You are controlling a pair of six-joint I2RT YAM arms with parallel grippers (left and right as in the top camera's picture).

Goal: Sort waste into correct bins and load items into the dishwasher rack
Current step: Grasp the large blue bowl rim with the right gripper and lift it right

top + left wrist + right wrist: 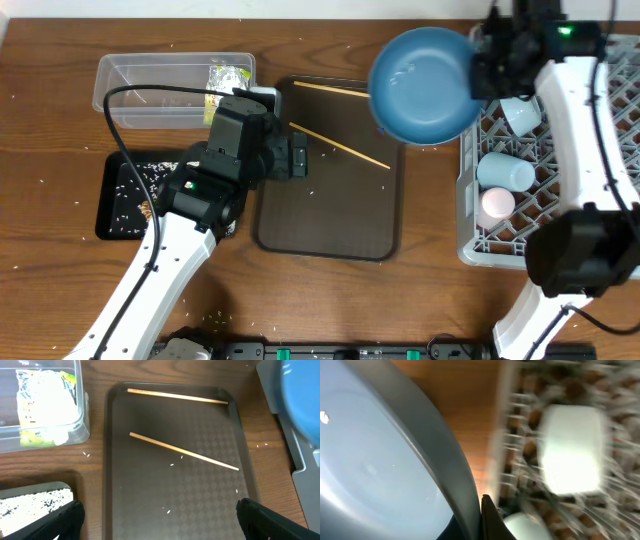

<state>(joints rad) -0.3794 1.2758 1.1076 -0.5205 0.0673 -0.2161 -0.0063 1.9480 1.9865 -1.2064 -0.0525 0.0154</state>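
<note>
right gripper (480,75): clamped on the rim of the large blue bowl (424,84), held up over the strip between the brown tray (330,215) and the dishwasher rack (467,230), overlapping both edges

rack edge: left wall just beside the bowl; the light blue cup (506,172) and pinkish cup (497,204) sit right behind it

left gripper (160,510): fingers spread wide, holding nothing, over the brown tray

chopsticks (184,451): two on the brown tray, apart, one along the far rim, one diagonal

bins: clear tub (130,75) with wrapper (228,78), black tray (110,210) with rice (135,180), both left of the brown tray
</note>
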